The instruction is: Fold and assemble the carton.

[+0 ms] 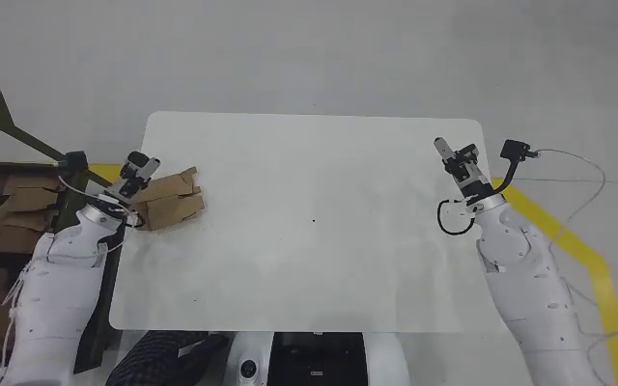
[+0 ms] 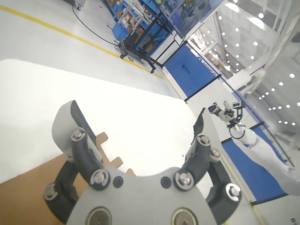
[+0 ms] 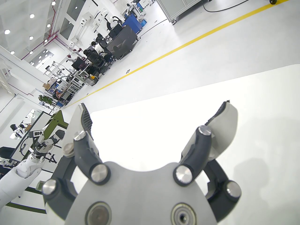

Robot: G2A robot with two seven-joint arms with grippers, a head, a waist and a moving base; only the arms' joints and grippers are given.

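Carton by left end effector, spread apart, right end effector also apart

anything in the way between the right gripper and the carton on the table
Nothing visible does. The carton lies at the opposite end of the table from the right gripper, with bare tabletop between them. The left gripper is open over the carton's edge.

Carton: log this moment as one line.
carton: lying at table left edge | left gripper: open, at carton | right gripper: open, empty, opposite side
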